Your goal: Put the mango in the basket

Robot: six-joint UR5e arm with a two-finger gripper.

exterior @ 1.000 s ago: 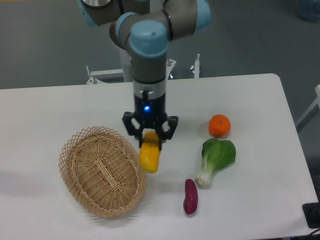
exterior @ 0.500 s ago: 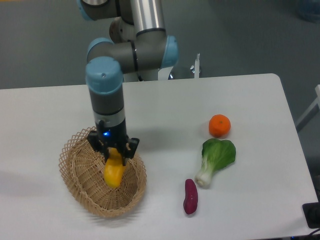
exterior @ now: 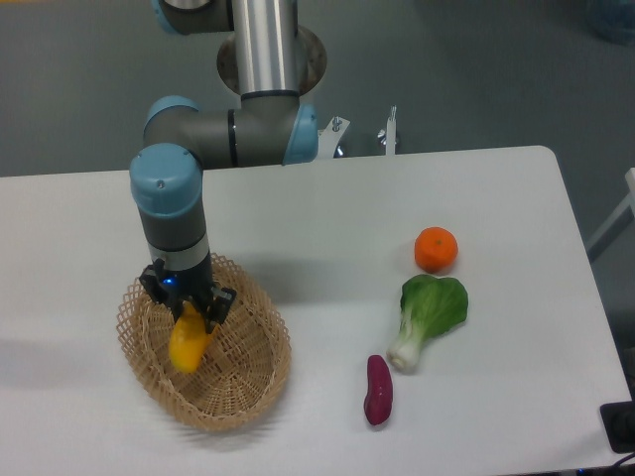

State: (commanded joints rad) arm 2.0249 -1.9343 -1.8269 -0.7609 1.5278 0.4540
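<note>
- One arm (exterior: pixel 243 134) reaches down from the top of the view, its grey tubes joined by light blue caps, and bends toward the left part of the worktop (exterior: pixel 327 208).
- One end effector (exterior: pixel 186 309), black with a small blue light on its body, hangs at the arm's tip over the left half of the basket (exterior: pixel 248 382).
- Its two fingers are closed on the upper end of the mango (exterior: pixel 186 342), which hangs below them, long axis roughly upright.
- One mango is in view: yellow-orange and oblong, it sits inside the outline of the basket, over the woven floor; whether its lower end touches the wicker cannot be told from this angle.
- One basket stands on the left of the white worktop, oval, light tan, with an open lattice rim.
- One orange (exterior: pixel 436 249), round, lies on the right part of the worktop, well apart from the basket.
- One leafy green vegetable (exterior: pixel 428 315) with a pale stalk lies just below the orange, its leaves toward the orange and its stalk pointing down-left.
- One purple sweet potato (exterior: pixel 378 390) lies near the front edge, just beside the stalk end of the green vegetable and between it and the basket.
</note>
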